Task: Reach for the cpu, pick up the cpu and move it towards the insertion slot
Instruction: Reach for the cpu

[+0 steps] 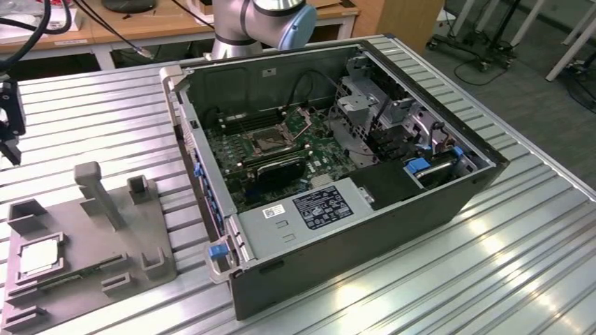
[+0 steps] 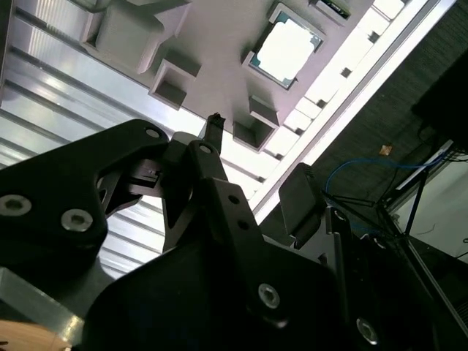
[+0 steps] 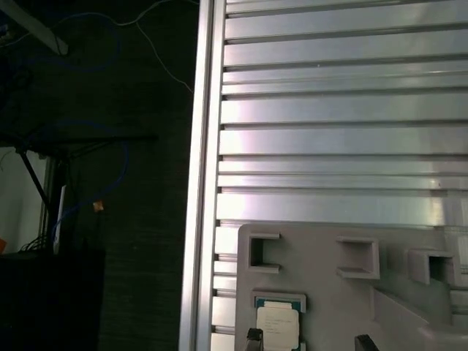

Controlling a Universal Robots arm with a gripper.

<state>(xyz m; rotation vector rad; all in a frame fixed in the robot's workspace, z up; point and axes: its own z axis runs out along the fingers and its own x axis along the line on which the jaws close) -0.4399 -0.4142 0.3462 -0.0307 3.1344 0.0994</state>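
Item: cpu (image 1: pixel 38 257), flat in a recess of the grey tray (image 1: pixel 139 230) on the worktop (image 1: pixel 465 265), untouched. Jaws: spread, empty, poised above the tray. Risk: an off-centre descent may strike the tray or tilt the chip.

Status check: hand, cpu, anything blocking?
Hand open, empty, clear of the cpu. Cpu flat in grey tray recess, untouched. Nothing between hand and cpu. Insertion slot in the open case, unobstructed.

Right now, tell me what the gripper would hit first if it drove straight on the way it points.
Probably the grey tray, just beside the cpu lying in its recess; depth is unclear, so the cpu's edge is possible.
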